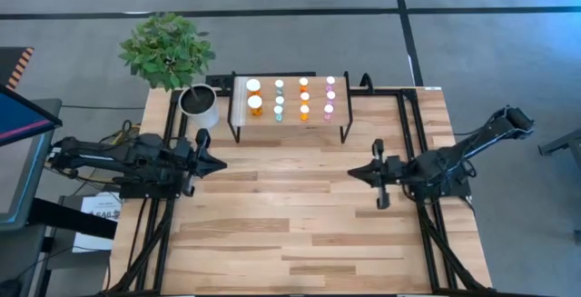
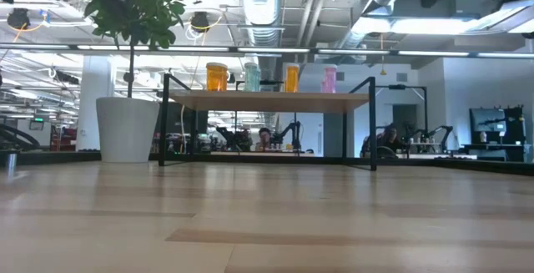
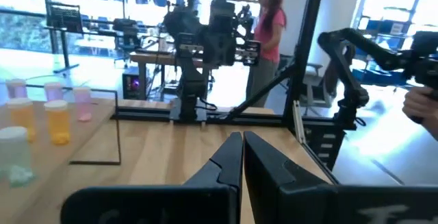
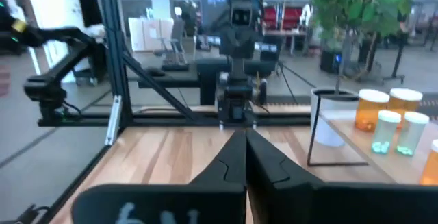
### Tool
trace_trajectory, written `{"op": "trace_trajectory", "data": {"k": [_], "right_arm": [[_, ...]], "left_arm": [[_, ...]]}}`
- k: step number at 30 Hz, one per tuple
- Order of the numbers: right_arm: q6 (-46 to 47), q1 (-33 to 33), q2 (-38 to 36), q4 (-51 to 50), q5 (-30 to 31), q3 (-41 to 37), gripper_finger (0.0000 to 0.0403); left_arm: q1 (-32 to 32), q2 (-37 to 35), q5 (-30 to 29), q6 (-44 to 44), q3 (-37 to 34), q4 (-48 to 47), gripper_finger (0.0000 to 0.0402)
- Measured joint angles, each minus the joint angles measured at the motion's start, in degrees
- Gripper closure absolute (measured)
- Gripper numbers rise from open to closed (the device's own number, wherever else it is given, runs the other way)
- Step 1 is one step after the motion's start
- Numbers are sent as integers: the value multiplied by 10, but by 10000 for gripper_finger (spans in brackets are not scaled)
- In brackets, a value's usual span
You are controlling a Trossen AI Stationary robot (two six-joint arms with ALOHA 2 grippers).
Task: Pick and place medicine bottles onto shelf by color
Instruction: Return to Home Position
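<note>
Around your wooden table (image 1: 300, 233) lies a grey floor (image 1: 490, 43) crossed by dark lines (image 1: 272, 12): one runs straight across at twelve o'clock, another slants away toward one o'clock. On the table's ten o'clock corner a leafy plant (image 1: 166, 50) stands in a white pot (image 1: 199, 104), and at nine o'clock a screen (image 1: 16, 120) leans in. Looking level across the table, you see silver ducts (image 2: 260, 6) and long strip lights (image 2: 467, 53) overhead, a white column (image 2: 94, 85) at ten o'clock and desks (image 2: 492, 149) at three. Bright windows (image 3: 82, 11) show past the right arm's side.
</note>
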Motion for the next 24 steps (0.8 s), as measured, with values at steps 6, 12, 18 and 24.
{"op": "trace_trajectory", "data": {"k": [6, 12, 18, 24], "right_arm": [[-49, 18, -71, 50, -4, -69, 398], [-64, 25, -134, 101, -4, -145, 398], [-64, 36, -210, 135, -4, -218, 398], [-65, 51, -286, 98, -3, -245, 400]], "left_arm": [[0, 0, 19, 5, -49, 65, 401], [0, 0, 29, -7, -77, 108, 401], [0, -42, 45, -4, -77, 96, 401], [0, -150, 15, 27, -80, 26, 401]]}}
